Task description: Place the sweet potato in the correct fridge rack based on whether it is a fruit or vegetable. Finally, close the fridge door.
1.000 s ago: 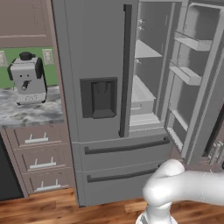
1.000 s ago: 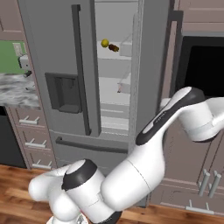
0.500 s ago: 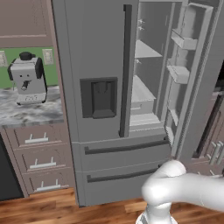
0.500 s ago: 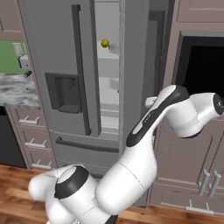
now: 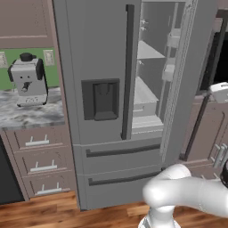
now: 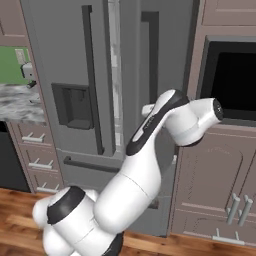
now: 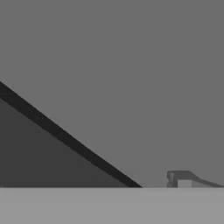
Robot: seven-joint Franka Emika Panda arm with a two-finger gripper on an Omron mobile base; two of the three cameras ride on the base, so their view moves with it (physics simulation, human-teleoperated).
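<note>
The right door of the grey fridge [image 5: 176, 84] stands partly open, leaving a wide gap in the left base view through which the wide pale-grey fridge rack [image 5: 144, 91] and another shelf above it are visible. The sweet potato cannot be made out through that gap, so its position relative to the gripper cannot be told. The white arm [image 6: 150, 150] reaches up against the door front. Whether the gripper is released or clenched cannot be told. A silver coffee machine [image 5: 27, 80] stands on the marble desk [image 5: 26, 116].

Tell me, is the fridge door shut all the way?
No, it is still partly open. The right fridge door stands open, and the shelves inside show through the gap.
</note>
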